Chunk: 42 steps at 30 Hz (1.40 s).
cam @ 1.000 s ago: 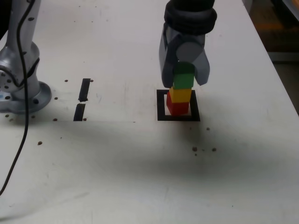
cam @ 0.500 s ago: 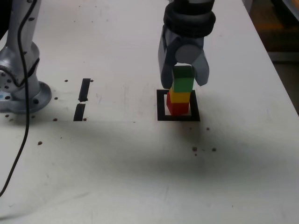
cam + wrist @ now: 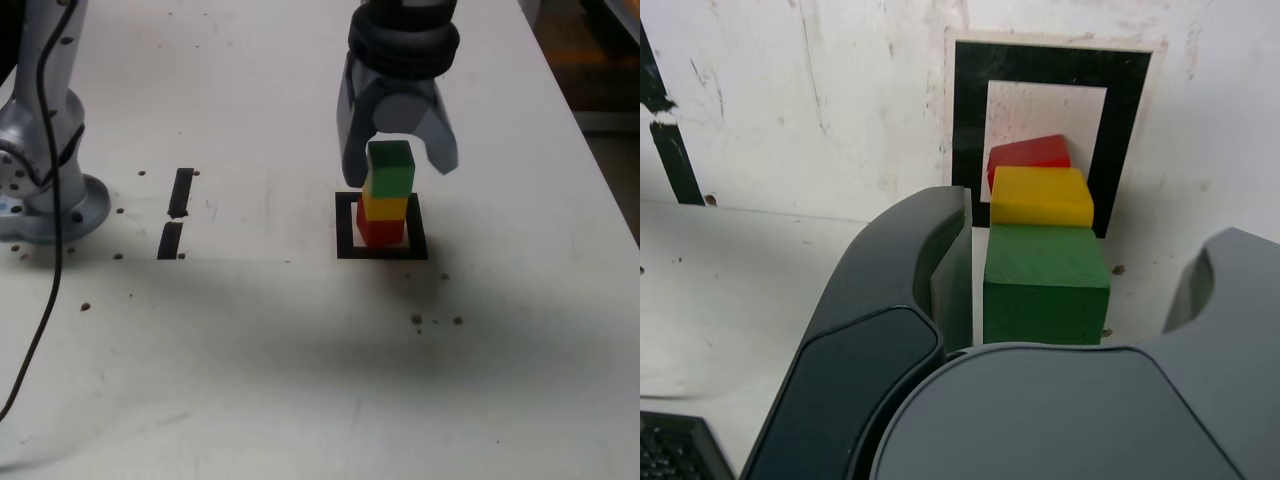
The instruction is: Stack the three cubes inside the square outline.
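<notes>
A: How does the stack look?

B: All three are up. The red cube (image 3: pixel 380 231) sits on the white patch inside the square outline (image 3: pixel 346 226), the yellow cube (image 3: pixel 385 205) on top of it, and the green cube (image 3: pixel 391 168) on top of that. In the wrist view they aren't perfectly squared; the red one looks turned a little against the other two.

A: And the claw?

B: The gripper (image 3: pixel 398 162) hangs around the green cube with its jaws spread wide. In the wrist view one jaw stands just beside the cube, the other well clear, so it has hold of nothing.

A: So what's left?

B: I'd say the stacking itself is done. Only lifting the arm away without brushing the tower remains. The two tape strips (image 3: pixel 176 212) on the table (image 3: pixel 300 380), toward the exterior view's left, play no part.
</notes>
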Each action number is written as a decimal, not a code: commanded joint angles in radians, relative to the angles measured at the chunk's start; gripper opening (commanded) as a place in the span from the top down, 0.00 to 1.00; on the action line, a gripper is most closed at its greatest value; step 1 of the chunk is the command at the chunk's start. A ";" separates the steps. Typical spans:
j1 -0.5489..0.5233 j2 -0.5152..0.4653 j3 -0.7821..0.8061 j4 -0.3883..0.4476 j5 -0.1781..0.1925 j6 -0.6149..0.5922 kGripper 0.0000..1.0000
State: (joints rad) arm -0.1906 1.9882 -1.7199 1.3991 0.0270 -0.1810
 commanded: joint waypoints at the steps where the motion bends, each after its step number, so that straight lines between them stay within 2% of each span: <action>1: 0.002 -0.028 -0.007 0.007 0.016 -0.001 0.07; 5: 0.002 -0.081 -0.003 0.026 0.067 -0.016 0.01; 10: 0.003 -0.167 0.046 0.056 0.126 -0.051 0.00; 15: 0.020 -0.256 0.151 0.061 0.150 -0.089 0.00; 21: 0.057 -0.337 0.286 0.049 0.139 -0.114 0.00; 27: 0.091 -0.397 0.451 -0.011 0.101 -0.123 0.00; 35: 0.093 -0.437 0.691 -0.228 0.042 -0.125 0.00; 42: 0.085 -0.462 0.855 -0.400 0.019 -0.118 0.01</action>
State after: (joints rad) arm -0.1040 1.5330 -0.8689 1.0058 0.0467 -0.2998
